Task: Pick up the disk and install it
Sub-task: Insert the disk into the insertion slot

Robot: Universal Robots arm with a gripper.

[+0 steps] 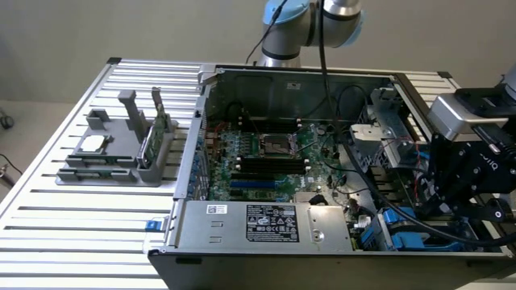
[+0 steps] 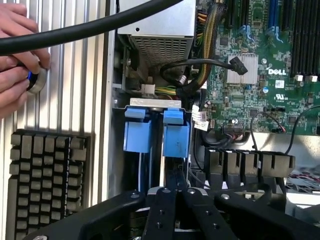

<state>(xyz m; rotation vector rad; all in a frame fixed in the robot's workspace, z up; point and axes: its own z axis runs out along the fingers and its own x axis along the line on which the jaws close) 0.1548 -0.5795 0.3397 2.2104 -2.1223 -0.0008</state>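
At the exterior view's left, a grey fixture (image 1: 121,154) sits on the slatted table (image 1: 72,235). It carries a small silver chip (image 1: 94,142) and a green circuit stick (image 1: 153,142) set on edge. In the middle lies the open computer case (image 1: 294,75), with its motherboard (image 1: 270,157) facing up and the power supply (image 1: 266,223) along the near side.

The arm (image 1: 310,24) stands behind the case and arches over to the exterior view's right. There its wrist bends down and the gripper (image 1: 443,202) hangs over the case's near right corner.

In the wrist view the disk (image 2: 176,136) stands on edge in the drive bay (image 2: 150,102), just beside a second blue carrier (image 2: 137,132). The disk's blue carrier end faces the gripper, which is lined up close before it. Its long axis runs from the blue end toward the gripper and under it. The gripper is closed, with no disk between its fingers.

A person's hand (image 2: 17,55) rests on a round knob (image 2: 36,80) on the table outside the case.
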